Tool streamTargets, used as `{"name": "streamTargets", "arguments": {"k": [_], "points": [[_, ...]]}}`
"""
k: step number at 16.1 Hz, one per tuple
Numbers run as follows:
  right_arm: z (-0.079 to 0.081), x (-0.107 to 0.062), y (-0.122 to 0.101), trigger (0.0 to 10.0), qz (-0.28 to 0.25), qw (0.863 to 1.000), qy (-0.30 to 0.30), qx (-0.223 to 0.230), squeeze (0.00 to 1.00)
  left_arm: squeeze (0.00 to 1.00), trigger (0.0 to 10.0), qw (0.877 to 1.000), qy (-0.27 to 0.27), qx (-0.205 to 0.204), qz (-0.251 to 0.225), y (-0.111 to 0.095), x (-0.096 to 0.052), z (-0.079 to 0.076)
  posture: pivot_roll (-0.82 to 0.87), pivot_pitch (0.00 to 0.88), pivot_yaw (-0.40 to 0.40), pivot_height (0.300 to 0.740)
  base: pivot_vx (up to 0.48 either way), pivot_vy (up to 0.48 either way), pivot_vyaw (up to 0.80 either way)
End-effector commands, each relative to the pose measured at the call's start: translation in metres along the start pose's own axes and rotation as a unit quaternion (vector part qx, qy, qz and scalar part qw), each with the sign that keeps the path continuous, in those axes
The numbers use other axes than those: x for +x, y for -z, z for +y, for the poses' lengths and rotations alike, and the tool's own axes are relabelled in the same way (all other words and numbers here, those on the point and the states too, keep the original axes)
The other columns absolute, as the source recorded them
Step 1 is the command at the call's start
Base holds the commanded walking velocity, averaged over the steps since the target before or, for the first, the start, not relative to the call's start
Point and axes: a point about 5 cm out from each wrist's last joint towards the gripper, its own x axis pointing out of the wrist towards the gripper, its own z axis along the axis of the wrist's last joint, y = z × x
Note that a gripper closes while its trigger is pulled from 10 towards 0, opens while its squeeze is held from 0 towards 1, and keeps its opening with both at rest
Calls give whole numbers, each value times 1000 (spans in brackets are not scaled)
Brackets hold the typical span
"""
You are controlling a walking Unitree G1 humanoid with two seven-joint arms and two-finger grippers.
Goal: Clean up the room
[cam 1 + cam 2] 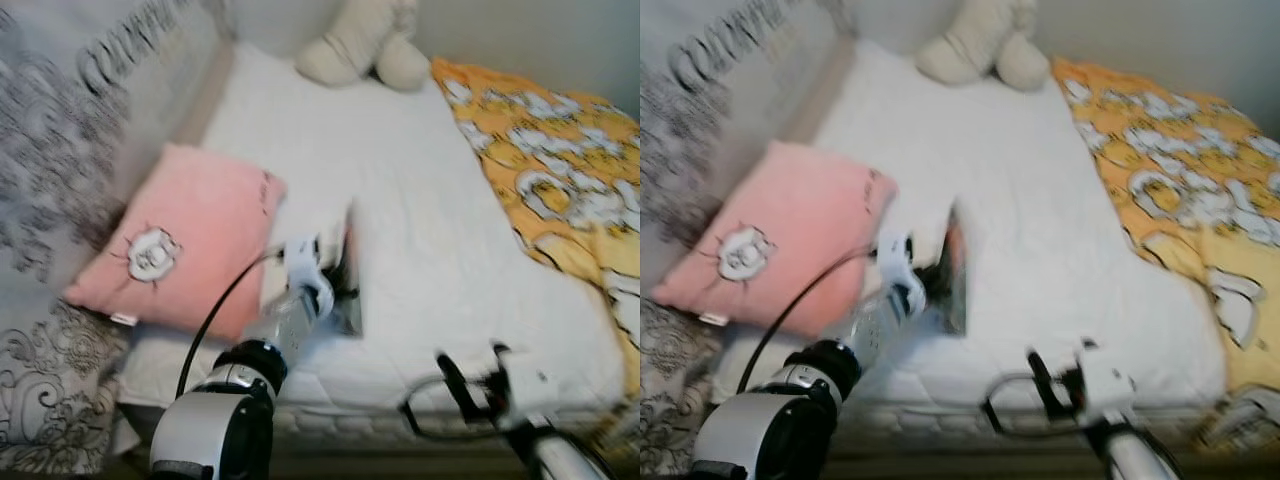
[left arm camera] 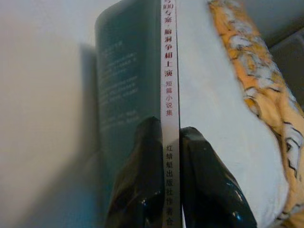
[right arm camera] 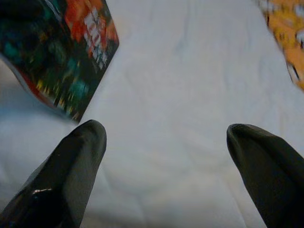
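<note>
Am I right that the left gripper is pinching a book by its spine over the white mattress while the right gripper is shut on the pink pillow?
Not quite. The right gripper is open and holds nothing; the right wrist view shows its fingers spread apart over the white mattress. The pink pillow lies untouched at the bed's left side. The left gripper does pinch the book by its spine.

A bedroom in a home; a bed [image 1: 420,250] with a bare white quilted mattress, a pink cushion [image 1: 180,240] with a cartoon face, a cream plush toy [image 1: 365,45] at the head, an orange cartoon-print duvet [image 1: 560,180] along one side.
</note>
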Motion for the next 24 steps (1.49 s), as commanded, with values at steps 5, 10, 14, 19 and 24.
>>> {"name": "streamTargets", "arguments": {"k": [5, 10, 14, 19, 24], "points": [[2, -15, -5, 10000, 21, 1000, -17, -3, 0, 0, 10000, 974, -134, 181, -36, -27, -11, 43, -137, 235, -184, 740, 0, 0, 0], [7, -13, -4, 10000, 35, 999, -35, -6, 0, 0, 10000, 946, -129, 277, -105, -67, -9, 27, -112, 234, -192, 740, 0, 0, 0], [6, -13, -2, 10000, 47, 998, -34, -8, 0, 0, 10000, 927, -142, 341, -66, -61, -7, 27, -119, 228, -185, 740, 0, 0, 0], [11, -12, 1, 10000, 57, 998, -41, -8, 0, 1000, 10000, 917, -132, 378, 0, -38, -6, 31, -123, 224, -183, 740, 0, 0, 0], [9, -8, 5, 10000, 67, 997, -40, -9, 0, 1000, 10000, 897, -169, 407, -23, -50, -6, 30, -96, 188, -174, 740, 0, 0, 0]]}}
